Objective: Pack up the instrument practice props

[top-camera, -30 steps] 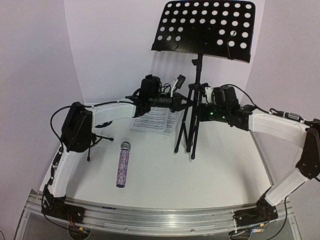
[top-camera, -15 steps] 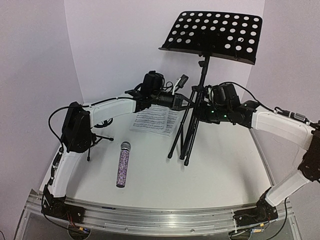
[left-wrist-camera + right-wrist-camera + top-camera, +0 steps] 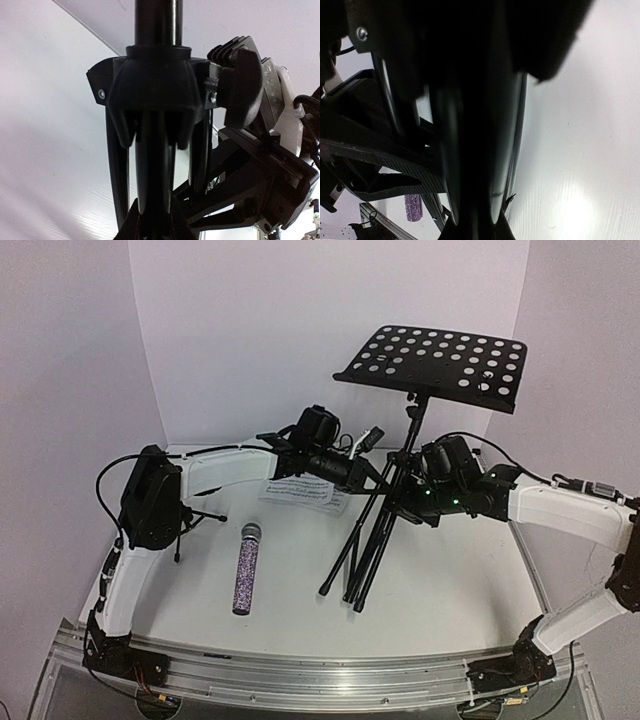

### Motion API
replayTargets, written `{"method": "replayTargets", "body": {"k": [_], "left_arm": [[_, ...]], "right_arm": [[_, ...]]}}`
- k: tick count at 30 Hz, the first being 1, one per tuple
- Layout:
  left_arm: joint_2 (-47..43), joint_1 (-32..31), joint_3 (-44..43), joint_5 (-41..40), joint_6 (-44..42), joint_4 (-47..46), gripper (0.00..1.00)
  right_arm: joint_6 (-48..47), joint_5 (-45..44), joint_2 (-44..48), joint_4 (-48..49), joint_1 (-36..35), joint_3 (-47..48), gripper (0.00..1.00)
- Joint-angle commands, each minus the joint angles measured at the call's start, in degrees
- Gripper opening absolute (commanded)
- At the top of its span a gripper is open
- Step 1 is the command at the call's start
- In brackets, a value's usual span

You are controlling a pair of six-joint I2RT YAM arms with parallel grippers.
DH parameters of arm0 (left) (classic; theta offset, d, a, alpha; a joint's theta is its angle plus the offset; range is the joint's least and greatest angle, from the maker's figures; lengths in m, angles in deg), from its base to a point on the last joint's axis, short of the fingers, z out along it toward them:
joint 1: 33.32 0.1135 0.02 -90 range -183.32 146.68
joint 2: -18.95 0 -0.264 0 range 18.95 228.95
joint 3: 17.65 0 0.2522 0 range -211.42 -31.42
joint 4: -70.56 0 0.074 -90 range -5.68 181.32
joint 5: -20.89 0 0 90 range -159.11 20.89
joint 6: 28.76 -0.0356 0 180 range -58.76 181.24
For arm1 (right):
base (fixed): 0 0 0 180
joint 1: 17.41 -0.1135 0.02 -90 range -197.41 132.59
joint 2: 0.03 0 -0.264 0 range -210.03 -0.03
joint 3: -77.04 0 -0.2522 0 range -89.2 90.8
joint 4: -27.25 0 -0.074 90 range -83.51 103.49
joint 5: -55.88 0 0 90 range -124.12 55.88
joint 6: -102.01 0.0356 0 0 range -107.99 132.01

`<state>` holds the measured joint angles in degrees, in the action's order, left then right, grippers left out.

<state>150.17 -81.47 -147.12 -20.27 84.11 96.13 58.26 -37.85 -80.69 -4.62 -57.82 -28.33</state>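
Currently grips the tall black music stand (image 3: 430, 365) from both sides at once, low on the pole where the folded legs gather. Holds it tilted, perforated desk up toward the far right, leg tips down toward the near middle of the bench (image 3: 470, 580); cannot tell whether those tips touch the surface.

Pinches the stand with the left hand (image 3: 372, 472) just at the leg hub (image 3: 152, 85). Shows, in the left wrist view, the pole running straight down between the fingers, with a ribbed black knob beside the hub.

Closes the right hand (image 3: 402, 502) on the same stand from the other side, just below the left one and nearly touching it. Gives only a dark, blurred tube in the right wrist view, narrowing between the finger bases at the bottom edge.

Leaves the white sheet-music pages (image 3: 298, 490) flat on the bench beneath the left forearm. Leaves the glittery purple microphone (image 3: 245, 570) lying nearer the front, silver mesh head pointing away, well apart from the stand's legs. Half hides the small black tripod mic stand (image 3: 200, 517) behind the left arm's elbow at the left.
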Motion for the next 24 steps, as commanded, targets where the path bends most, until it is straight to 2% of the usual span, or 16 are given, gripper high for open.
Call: {"method": "replayTargets", "body": {"k": [1, 14, 24], "left_arm": [[-9.62, -5.51, 4.48, 3.28, -1.45, -9.54, 0.00], [-10.46, -7.48, 11.85, 4.04, 1.64, -11.56, 0.00], [-8.90, -7.33, 16.94, 2.20, 5.47, -13.40, 0.00]], "right_arm": [[0.06, -2.31, 3.55, 15.73, -1.25, 0.23, 0.00], [10.77, -1.17, 3.00, 15.70, -1.25, -6.81, 0.00], [12.57, -3.67, -1.61, 15.81, -1.10, -8.38, 0.00]]}}
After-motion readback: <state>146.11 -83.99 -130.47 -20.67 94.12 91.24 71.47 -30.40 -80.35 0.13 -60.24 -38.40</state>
